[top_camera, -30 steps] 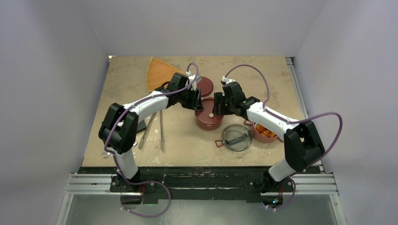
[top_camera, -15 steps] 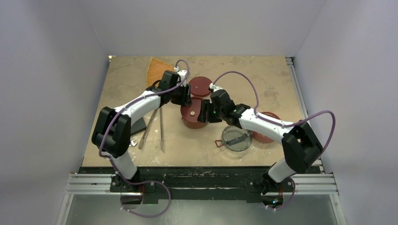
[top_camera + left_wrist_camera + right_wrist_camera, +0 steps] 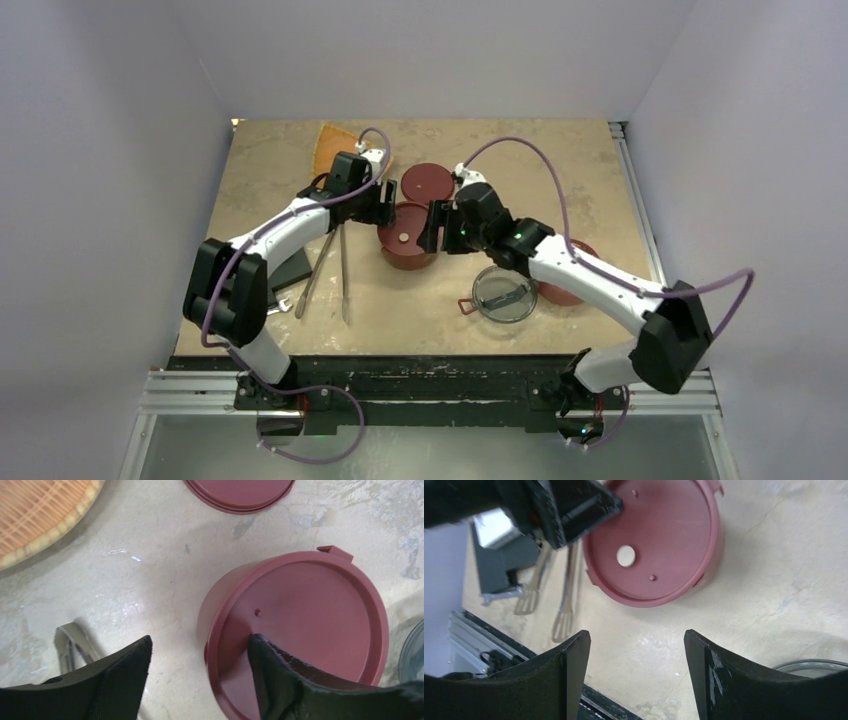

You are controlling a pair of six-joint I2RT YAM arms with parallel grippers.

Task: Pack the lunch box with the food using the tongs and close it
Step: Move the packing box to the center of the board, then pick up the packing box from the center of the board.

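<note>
no readable text, label, brand, number or sign shows on anything in any view.

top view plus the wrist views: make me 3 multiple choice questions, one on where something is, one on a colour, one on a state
1. Where does the white button lie?
A. on the lid of the dark-red bowl
B. on the bare table by the tongs
C. on the clear lid

2. What colour is the fan-shaped tray?
A. blue
B. orange
C. white

3. How is the left gripper?
A. shut on the tongs
B. open, holding nothing
C. shut on the bowl's handle

Answers:
1 A: the top and right wrist views show the button near the middle of the lid.
2 B: it shows orange at the far left of the table.
3 B: the left wrist view shows the jaws apart, one over the lid and one beside the bowl.
</note>
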